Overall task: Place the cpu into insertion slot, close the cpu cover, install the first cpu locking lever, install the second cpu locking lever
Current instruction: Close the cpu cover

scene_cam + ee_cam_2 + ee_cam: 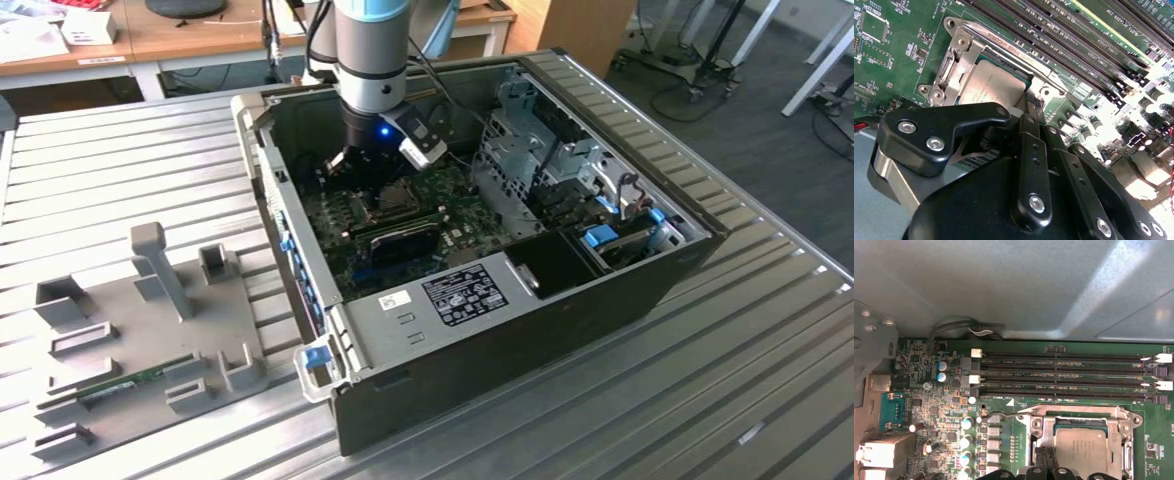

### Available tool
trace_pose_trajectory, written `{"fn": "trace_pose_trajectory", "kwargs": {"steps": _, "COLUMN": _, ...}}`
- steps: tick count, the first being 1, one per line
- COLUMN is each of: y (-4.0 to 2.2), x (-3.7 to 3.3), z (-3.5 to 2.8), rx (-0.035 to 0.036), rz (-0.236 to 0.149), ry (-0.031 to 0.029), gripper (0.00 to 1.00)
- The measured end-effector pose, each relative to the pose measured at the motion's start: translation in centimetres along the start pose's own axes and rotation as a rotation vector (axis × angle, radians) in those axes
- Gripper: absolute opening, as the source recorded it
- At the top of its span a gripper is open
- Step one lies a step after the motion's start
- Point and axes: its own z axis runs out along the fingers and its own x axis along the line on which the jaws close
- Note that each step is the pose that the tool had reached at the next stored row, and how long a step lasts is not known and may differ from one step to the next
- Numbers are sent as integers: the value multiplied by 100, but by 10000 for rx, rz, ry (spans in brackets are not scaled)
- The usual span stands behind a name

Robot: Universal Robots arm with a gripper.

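Cpu (pixel 1081 450) seated in insertion slot (pixel 1074 427) on motherboard (pixel 1016 432). Cpu cover (pixel 1079 416) lies flat around it, holding chip down. Claw (pixel 1024 107) hangs low just beside cover edge, likely placed for lever work. Open or closed: closed.

Memory slots (pixel 1064 367) and case wall (pixel 1004 285) crowd the cpu cover (pixel 1079 417).

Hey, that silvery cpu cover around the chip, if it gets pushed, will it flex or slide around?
Probably stiff: the cpu cover looks like stamped metal plate. It would likely pivot, not slide, since one edge seems fastened to the motherboard by screws. Its shiny bare surface may be slippery.
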Motion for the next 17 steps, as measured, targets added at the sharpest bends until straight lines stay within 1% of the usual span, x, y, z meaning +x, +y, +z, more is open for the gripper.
{"fn": "trace_pose_trajectory", "kwargs": {"steps": 11, "y": 0, "x": 0, "z": -1, "rx": -1, "rz": 0, "ry": -1, "gripper": 11}}
{"fn": "trace_pose_trajectory", "kwargs": {"steps": 15, "y": 5, "x": -4, "z": -26, "rx": -22, "rz": 0, "ry": -16, "gripper": 11}}
{"fn": "trace_pose_trajectory", "kwargs": {"steps": 17, "y": 3, "x": -2, "z": -57, "rx": -4, "rz": 0, "ry": -3, "gripper": 11}}
